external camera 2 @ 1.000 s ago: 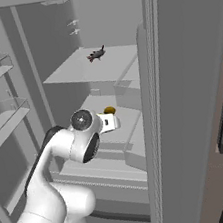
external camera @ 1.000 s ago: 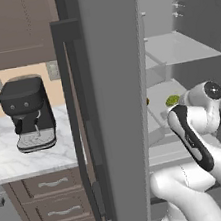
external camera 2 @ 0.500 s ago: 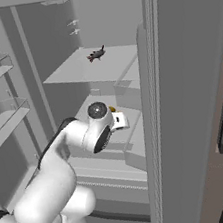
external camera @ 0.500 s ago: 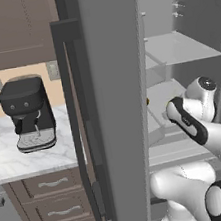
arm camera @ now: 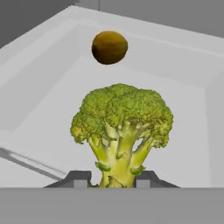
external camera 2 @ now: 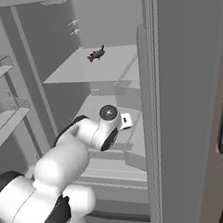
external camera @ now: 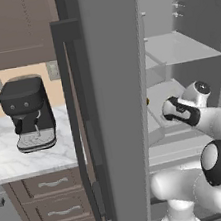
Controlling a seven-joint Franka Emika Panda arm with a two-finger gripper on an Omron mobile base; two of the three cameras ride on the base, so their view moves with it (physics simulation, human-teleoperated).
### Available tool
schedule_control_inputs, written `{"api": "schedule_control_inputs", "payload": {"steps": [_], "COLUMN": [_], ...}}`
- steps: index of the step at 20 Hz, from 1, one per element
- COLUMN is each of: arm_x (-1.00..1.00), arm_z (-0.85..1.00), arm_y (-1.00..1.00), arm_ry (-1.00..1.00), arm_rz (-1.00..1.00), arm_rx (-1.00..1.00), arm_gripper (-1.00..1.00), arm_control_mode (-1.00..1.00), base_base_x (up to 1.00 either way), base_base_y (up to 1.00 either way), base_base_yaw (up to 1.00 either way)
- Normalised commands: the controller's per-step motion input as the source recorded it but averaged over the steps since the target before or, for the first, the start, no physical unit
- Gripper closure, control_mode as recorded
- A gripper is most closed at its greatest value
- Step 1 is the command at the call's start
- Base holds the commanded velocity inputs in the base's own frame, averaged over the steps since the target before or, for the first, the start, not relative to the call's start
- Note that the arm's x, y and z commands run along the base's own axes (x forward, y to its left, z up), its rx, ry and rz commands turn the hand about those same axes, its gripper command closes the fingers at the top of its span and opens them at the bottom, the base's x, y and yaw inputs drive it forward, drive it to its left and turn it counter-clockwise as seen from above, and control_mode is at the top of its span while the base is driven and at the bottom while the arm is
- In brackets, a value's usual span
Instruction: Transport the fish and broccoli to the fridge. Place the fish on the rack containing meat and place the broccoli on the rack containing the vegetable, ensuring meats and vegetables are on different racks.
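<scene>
our gripper [arm camera: 113, 180] pinches the broccoli [arm camera: 121, 131] by its stalk over the rack with the vegetable [arm camera: 110, 47]; we judge only release remains.

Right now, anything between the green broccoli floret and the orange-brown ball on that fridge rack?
Nothing: hand view shows bare pale grey rack floor between green broccoli floret and orange-brown ball.

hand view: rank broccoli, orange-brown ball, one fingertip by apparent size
1. broccoli, largest by far, though it sits nearest the camera, stalk clamped in the shut gripper.
2. orange-brown ball, farther back on the same rack, so its true size is unsure.
3. fingertip, mostly cropped.
</scene>
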Motion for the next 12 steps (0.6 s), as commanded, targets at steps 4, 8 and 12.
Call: {"api": "schedule_control_inputs", "payload": {"steps": [4,8,12], "arm_x": [0.73,0.66,0.49], "arm_z": [-0.49,-0.35,-0.27], "arm_y": [-0.01,-0.01,0.00], "arm_ry": [0.04,0.14,0.09], "arm_rz": [0.03,0.01,0.01], "arm_rx": [0.00,0.00,0.00], "arm_gripper": [1.00,1.00,1.00], "arm_control_mode": [-1.00,-1.00,-1.00], "base_base_x": [0.00,0.00,0.00], "base_base_y": [0.00,0.00,0.00], "base_base_yaw": [0.00,0.00,0.00]}}
